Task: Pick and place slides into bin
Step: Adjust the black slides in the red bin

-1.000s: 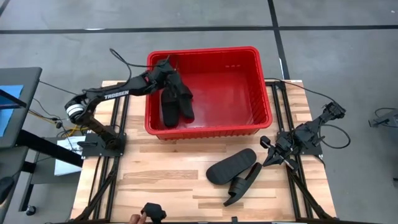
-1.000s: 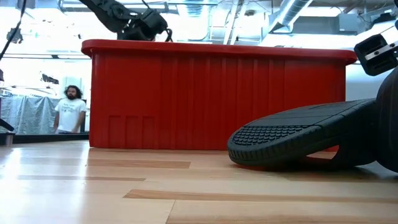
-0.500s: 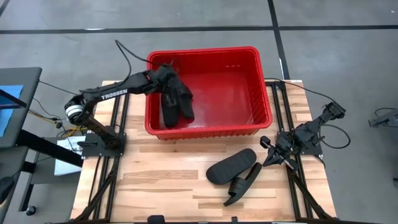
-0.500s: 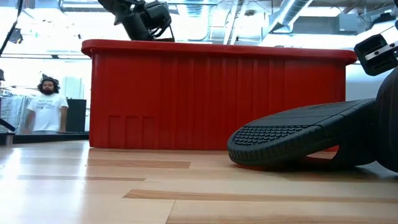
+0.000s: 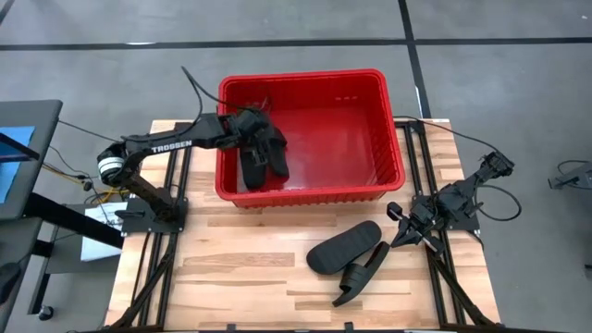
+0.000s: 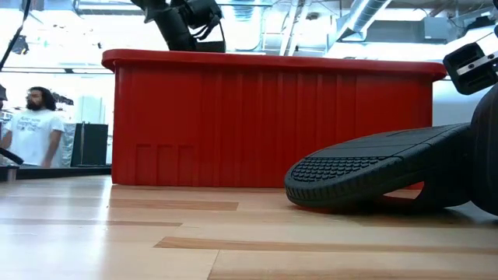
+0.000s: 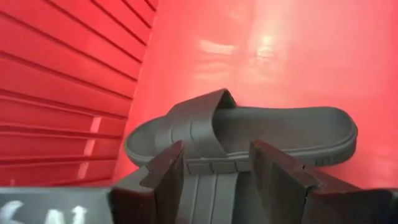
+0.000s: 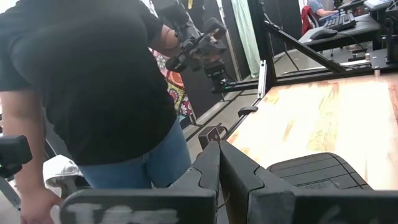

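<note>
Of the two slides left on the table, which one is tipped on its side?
The slide nearer the table's front edge, lying on its side with its strap opening showing. The other slide on the table, sole up, overlaps it on the bin side.

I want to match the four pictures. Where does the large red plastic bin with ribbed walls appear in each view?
High view: the large red plastic bin sits at the table's far edge, upper centre.
Low view: its ribbed outer wall fills the middle.
Left wrist view: its inner wall and floor fill the picture.
Right wrist view: not in it.
Shared landmark: the left gripper over the black rubber slides inside.
</note>
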### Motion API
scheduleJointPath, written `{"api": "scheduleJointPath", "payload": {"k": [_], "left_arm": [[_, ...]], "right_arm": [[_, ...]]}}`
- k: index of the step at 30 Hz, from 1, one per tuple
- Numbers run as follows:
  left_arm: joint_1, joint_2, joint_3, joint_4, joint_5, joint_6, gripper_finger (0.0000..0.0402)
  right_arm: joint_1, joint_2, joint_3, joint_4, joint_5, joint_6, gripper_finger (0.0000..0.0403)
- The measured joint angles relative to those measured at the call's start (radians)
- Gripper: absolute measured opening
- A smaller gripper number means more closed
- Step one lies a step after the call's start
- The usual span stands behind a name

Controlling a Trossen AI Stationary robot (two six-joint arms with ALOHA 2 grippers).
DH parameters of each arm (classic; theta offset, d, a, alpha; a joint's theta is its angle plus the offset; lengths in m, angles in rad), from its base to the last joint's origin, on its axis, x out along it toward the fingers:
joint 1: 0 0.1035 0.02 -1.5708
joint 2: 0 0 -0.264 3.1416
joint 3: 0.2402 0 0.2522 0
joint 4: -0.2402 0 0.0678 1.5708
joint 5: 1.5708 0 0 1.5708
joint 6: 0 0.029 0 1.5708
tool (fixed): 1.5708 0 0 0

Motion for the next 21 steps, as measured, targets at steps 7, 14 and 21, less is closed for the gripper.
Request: {"api": "scheduleJointPath", "payload": {"k": [7,14,21], "left_arm": [[-0.043,0.032,0.000,0.005,-0.010,-0.114,0.0171],[-0.102,0.094,0.001,0.028,-0.131,-0.135,0.0171],[-0.103,0.120,0.000,0.034,-0.196,-0.123,0.0171]], "right_arm": [[0.000,0.000,0.000,0.000,0.000,0.000,0.0000],[0.000,0.000,0.000,0.000,0.000,0.000,0.0000],[0.000,0.000,0.000,0.000,0.000,0.000,0.0000]]}}
